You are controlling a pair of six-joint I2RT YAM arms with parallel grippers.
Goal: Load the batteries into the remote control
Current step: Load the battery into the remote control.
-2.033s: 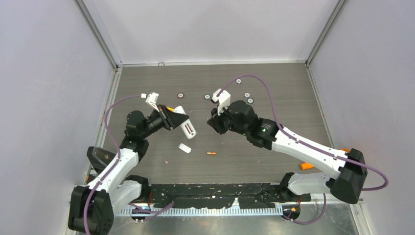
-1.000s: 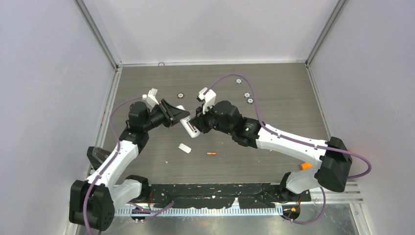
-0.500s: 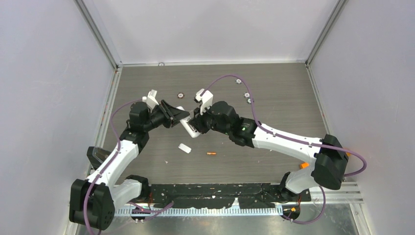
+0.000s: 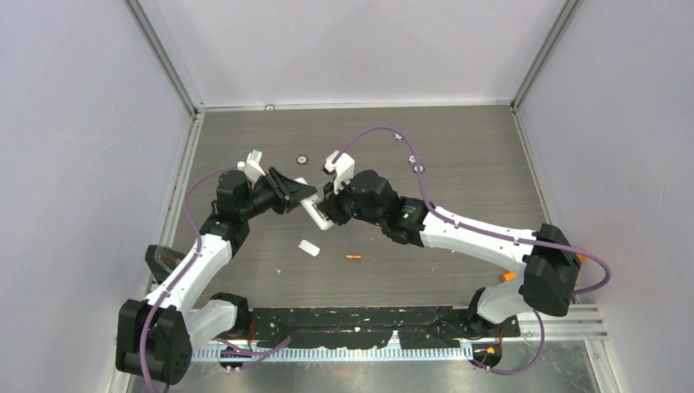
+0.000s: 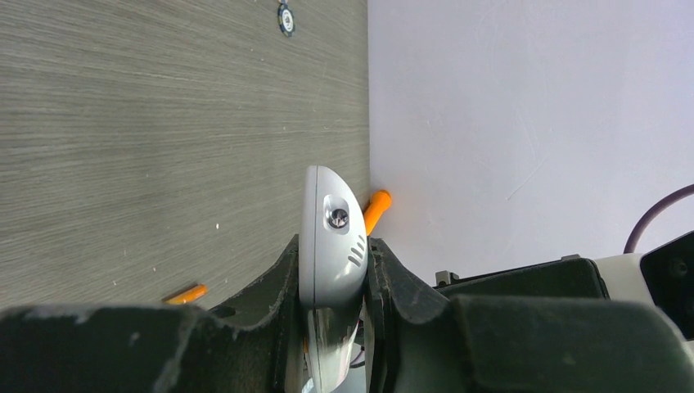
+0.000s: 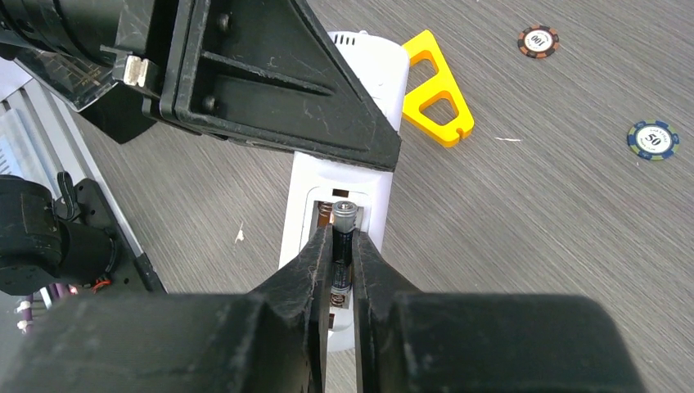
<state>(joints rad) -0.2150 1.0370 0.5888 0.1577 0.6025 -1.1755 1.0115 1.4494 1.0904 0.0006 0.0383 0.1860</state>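
My left gripper [image 4: 296, 191] is shut on the white remote control [image 4: 313, 208] and holds it above the table; in the left wrist view the remote [image 5: 331, 233] sits edge-on between the fingers of that gripper [image 5: 331, 255]. My right gripper [image 6: 342, 239] is shut on the dark battery [image 6: 343, 246]. It holds the battery in or just over the remote's [image 6: 353, 180] open battery compartment, where a spring shows. In the top view my right gripper [image 4: 329, 210] meets the remote's lower end. The orange battery [image 4: 353, 256] lies on the table, also in the left wrist view [image 5: 187, 294].
A small white tab [image 4: 308, 247] lies on the table below the remote. A flat yellow-orange triangle [image 6: 438, 92] lies beyond the remote. Poker chips [image 4: 301, 160] [image 4: 418, 169] [image 6: 652, 139] lie further back. An orange stick [image 5: 376, 210] shows by the wall.
My right gripper moved left with the dark battery until it met the remote. My left gripper kept the remote in about the same place. Over the last half second almost nothing moved.
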